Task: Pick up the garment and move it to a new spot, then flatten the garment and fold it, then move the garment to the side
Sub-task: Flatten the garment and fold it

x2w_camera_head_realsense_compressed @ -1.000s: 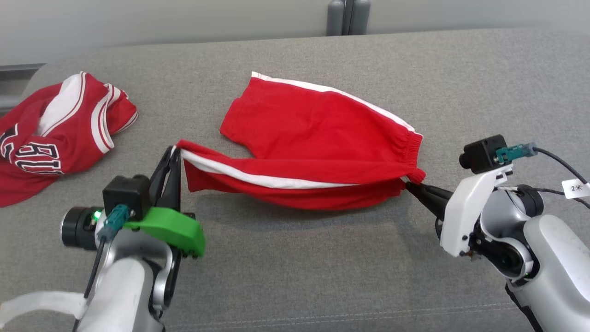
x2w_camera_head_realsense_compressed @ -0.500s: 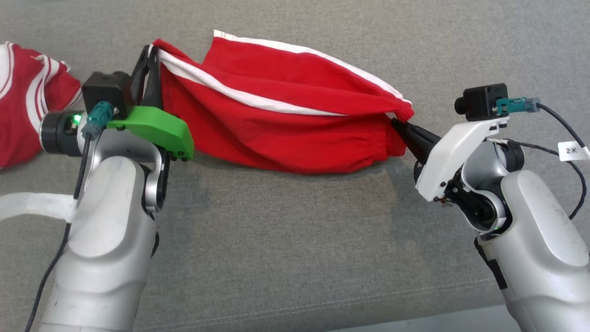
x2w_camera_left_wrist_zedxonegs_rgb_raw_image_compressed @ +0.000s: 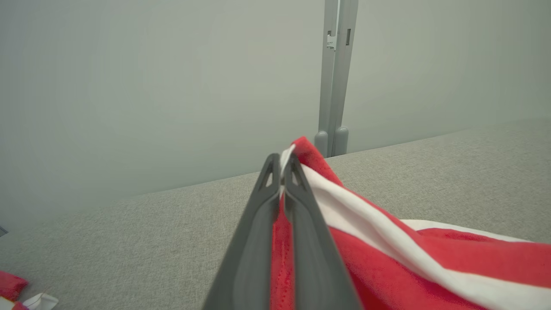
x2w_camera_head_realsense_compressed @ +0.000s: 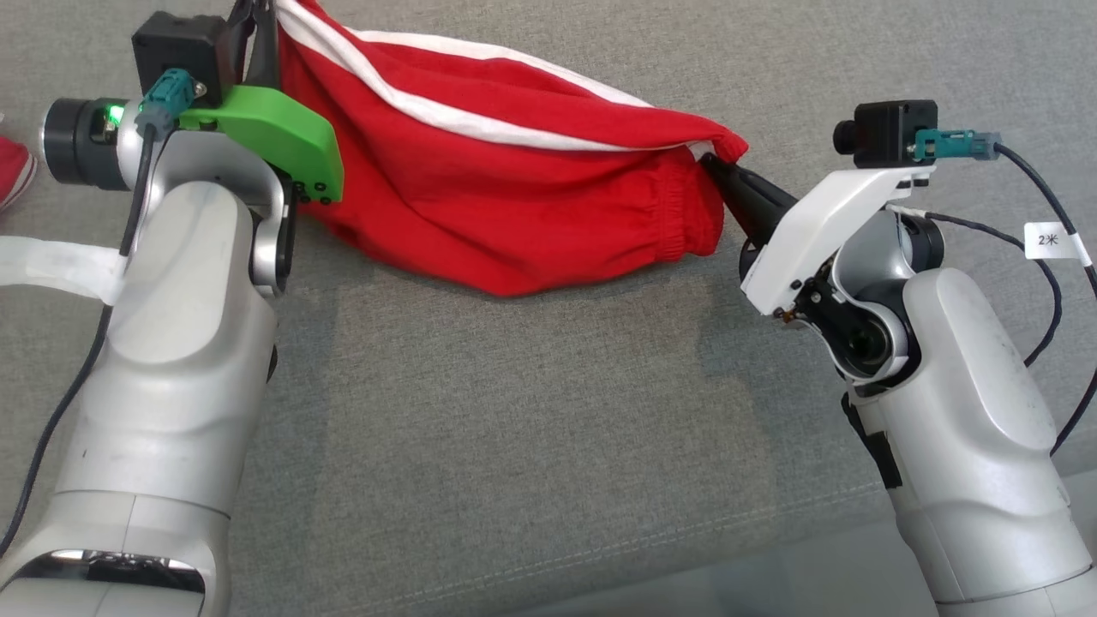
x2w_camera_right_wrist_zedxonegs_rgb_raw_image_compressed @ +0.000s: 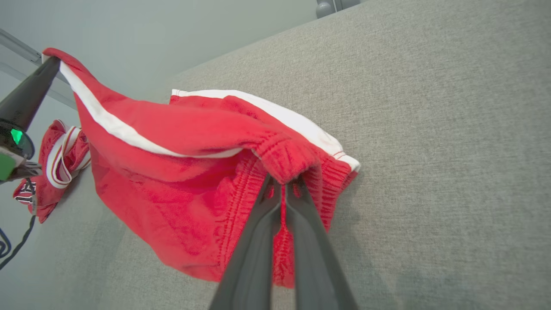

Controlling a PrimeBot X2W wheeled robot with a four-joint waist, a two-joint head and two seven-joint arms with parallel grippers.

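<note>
The garment is a pair of red shorts with white side stripes, hanging stretched between my two grippers above the grey surface. My left gripper is shut on a leg hem at the top left of the head view; the left wrist view shows its fingers pinching red and white cloth. My right gripper is shut on the elastic waistband corner. In the right wrist view the right gripper bites the bunched waistband, and the shorts sag down toward the surface.
A red and white jersey lies crumpled on the grey cushion beyond my left arm; its edge peeks in at the head view's left border. A grey post stands behind the cushion against the pale wall.
Both grippers have kept hold of the shorts, lowering the left end a little. The head camera has tilted down, so the jersey has slid almost out of the picture.
</note>
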